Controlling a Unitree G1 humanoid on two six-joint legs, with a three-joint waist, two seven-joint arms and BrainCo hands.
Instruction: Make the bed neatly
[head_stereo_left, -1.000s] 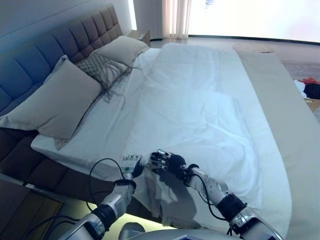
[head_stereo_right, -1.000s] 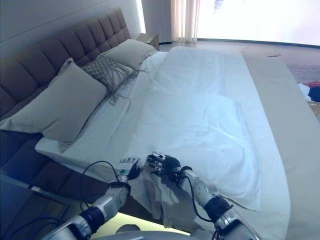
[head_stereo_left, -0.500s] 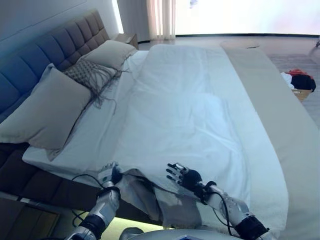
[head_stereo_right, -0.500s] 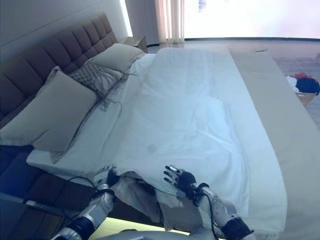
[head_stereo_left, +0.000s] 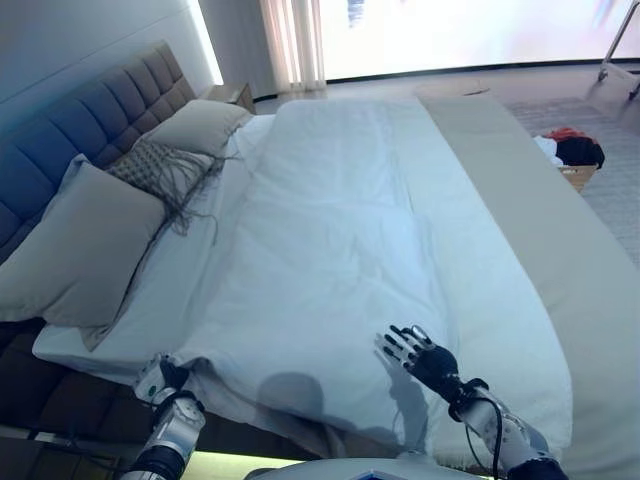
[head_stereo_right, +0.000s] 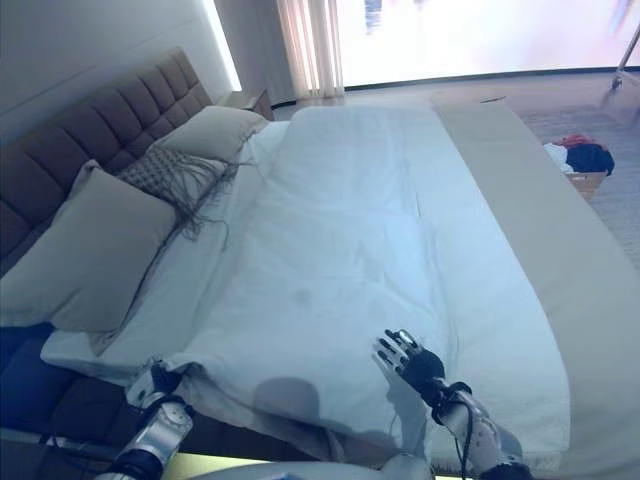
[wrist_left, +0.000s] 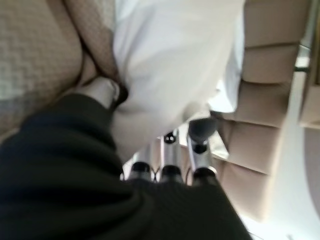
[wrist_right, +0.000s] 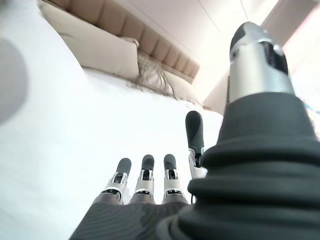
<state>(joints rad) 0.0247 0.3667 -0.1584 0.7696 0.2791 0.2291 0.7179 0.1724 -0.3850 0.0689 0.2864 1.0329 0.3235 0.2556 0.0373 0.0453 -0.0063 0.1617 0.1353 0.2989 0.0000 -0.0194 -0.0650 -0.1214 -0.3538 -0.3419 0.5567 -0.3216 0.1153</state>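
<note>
A white duvet (head_stereo_left: 330, 240) lies spread over the bed. My left hand (head_stereo_left: 160, 381) is at the near left corner of the duvet, by the bed's edge. In the left wrist view my left hand (wrist_left: 165, 150) has its fingers curled into the white cloth (wrist_left: 170, 60). My right hand (head_stereo_left: 421, 356) is open with fingers spread, just above the duvet near its front edge. The right wrist view shows its fingers (wrist_right: 145, 175) straight over the white duvet (wrist_right: 60, 130), holding nothing.
A large beige pillow (head_stereo_left: 75, 250), a fringed cushion (head_stereo_left: 150, 168) and a further pillow (head_stereo_left: 195, 125) lean at the padded headboard (head_stereo_left: 90, 110) on the left. A beige cover (head_stereo_left: 520, 200) runs along the bed's right side. A basket of clothes (head_stereo_left: 572, 150) stands on the floor beyond.
The camera has shifted. My hands, close together before, have moved apart: the left went left with the duvet corner, the right went right and opened. The hanging fold now lies flatter.
</note>
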